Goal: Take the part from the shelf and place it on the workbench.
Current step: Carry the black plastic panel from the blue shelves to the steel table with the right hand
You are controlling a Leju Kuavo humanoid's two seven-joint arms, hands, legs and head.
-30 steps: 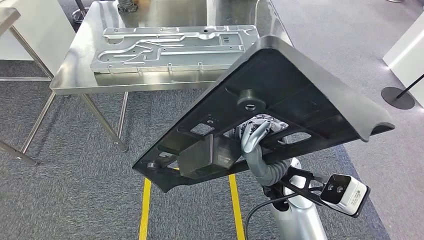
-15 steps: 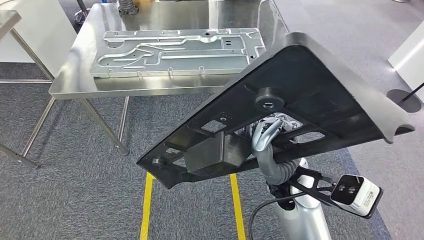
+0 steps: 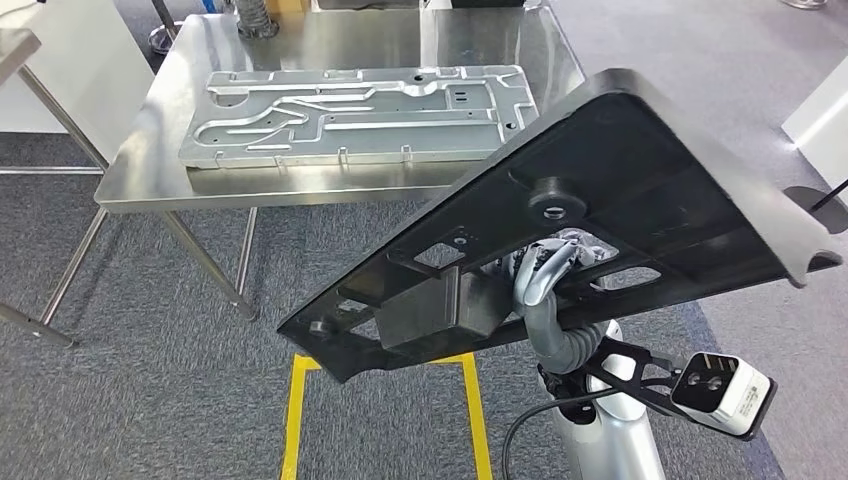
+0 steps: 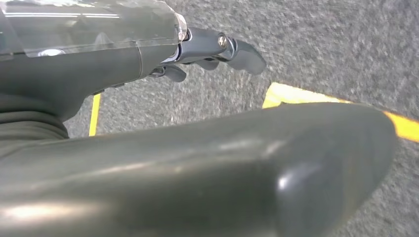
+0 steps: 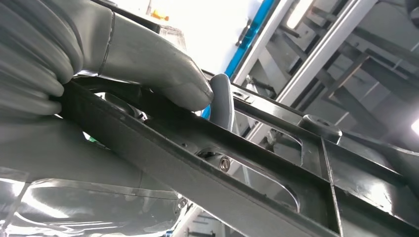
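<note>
Right hand [image 3: 545,270] grips one black part [image 3: 620,180]; one metal plate [image 3: 350,115] on workbench [image 3: 140,185]

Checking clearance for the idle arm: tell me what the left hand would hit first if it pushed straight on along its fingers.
Probably just grey carpet: the left hand holds nothing and points at floor near the yellow tape, though depth is unclear.

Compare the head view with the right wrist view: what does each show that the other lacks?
Head view alone: the steel workbench with a stamped metal plate lying on it, grey carpet, and yellow floor tape.

Right wrist view alone: the thumb pressed onto a rib of the part, with ceiling beams behind.

Both: the right hand gripping the black plastic part.
</note>
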